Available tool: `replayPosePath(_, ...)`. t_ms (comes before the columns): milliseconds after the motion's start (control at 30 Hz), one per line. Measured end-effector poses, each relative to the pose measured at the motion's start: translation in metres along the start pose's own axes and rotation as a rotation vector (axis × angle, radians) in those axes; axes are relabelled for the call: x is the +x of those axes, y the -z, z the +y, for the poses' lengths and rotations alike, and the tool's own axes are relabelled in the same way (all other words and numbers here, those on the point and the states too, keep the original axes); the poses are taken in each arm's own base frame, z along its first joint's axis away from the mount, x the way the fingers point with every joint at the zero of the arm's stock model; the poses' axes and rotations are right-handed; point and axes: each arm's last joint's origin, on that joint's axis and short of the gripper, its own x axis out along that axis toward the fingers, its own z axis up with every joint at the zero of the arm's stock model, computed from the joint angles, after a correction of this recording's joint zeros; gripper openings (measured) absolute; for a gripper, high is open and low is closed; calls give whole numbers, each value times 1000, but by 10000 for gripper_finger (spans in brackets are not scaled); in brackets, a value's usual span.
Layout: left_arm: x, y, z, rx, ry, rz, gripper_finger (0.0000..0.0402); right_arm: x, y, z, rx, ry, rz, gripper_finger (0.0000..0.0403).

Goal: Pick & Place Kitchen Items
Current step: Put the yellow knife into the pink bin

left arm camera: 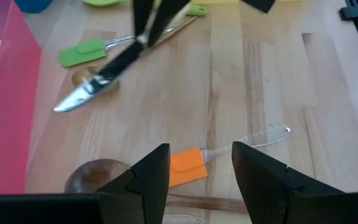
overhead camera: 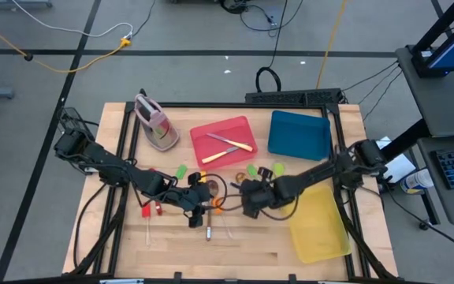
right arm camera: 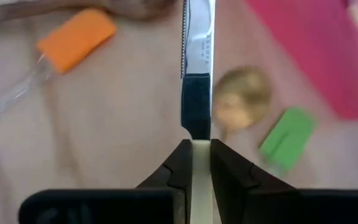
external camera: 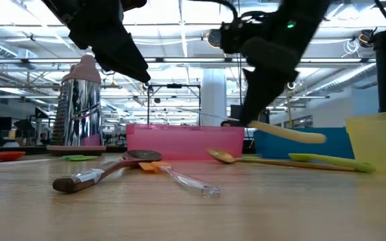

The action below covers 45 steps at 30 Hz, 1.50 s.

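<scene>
Holding a cream-handled knife [right arm camera: 197, 56] in the right gripper [right arm camera: 197, 152], jaws pinched on the handle, blade running straight out ahead of them — lifted clear of the bench [overhead camera: 258, 248]. The red tray [overhead camera: 225, 142], already carrying two knives, lies just beyond the blade tip; I judge that the likely drop. Below the blade: a brown spoon [right arm camera: 241, 102] and green spatula [right arm camera: 288, 137], nothing blocking. My left gripper [left arm camera: 201, 168] hovers with jaws spread over the orange spatula [left arm camera: 187, 168], its clear handle angling away — the nearer arm for that one.
</scene>
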Motion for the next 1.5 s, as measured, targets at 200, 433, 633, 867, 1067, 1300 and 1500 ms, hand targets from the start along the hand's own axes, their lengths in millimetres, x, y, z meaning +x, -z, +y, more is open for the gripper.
replayPosePath(200,0,0,0,-26,0,0,179,13,-22,-26,-106,84,-78,31)
replayPosePath(433,0,0,0,-88,0,-4,179,22,-55,-54,-251,215,-250,31)
replayPosePath(633,0,-1,0,-144,0,-8,179,28,-85,-87,-233,279,-400,31)
replayPosePath(867,0,-1,1,-154,-15,-15,179,45,-104,-120,-189,256,-503,31)
replayPosePath(1067,1,-2,4,-139,-25,-16,179,66,-101,-133,-175,264,-460,31)
replayPosePath(1300,1,-3,5,-133,-43,-24,179,83,-94,-138,-184,273,-390,31)
replayPosePath(1500,1,-3,6,-132,-74,-38,179,84,-90,-138,-109,255,-353,32)
